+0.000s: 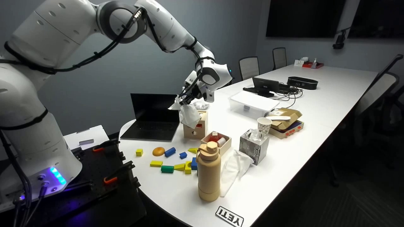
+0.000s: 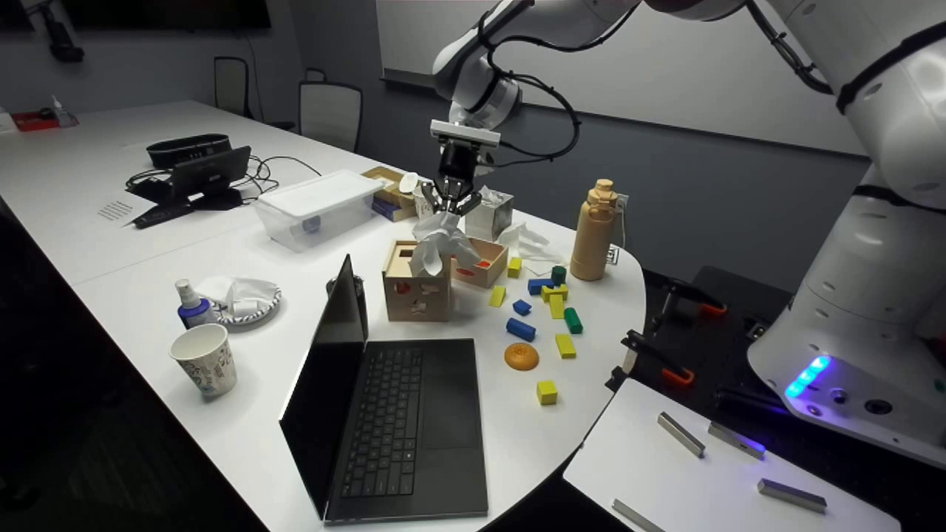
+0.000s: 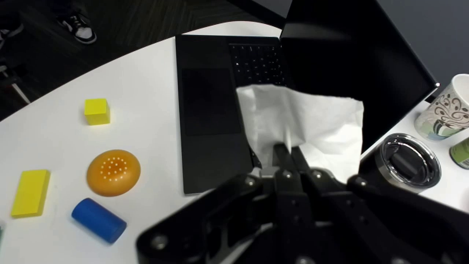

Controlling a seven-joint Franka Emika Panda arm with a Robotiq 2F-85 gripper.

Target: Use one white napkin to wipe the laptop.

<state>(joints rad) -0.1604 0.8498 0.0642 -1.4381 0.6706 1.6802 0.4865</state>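
My gripper is shut on a white napkin, which fans out beyond the fingertips in the wrist view. In both exterior views the napkin hangs from the gripper, at the shape-sorter box and above the table. The black laptop stands open with a dark screen; it also shows in an exterior view and in the wrist view, where the napkin hides part of its keyboard and screen. Another white napkin lies on the table beside the tissue box.
The wooden shape-sorter box stands beside the laptop. A black tumbler and a paper cup stand behind its screen. Several toy blocks lie in front. A tan bottle and a small wooden tray stand farther along.
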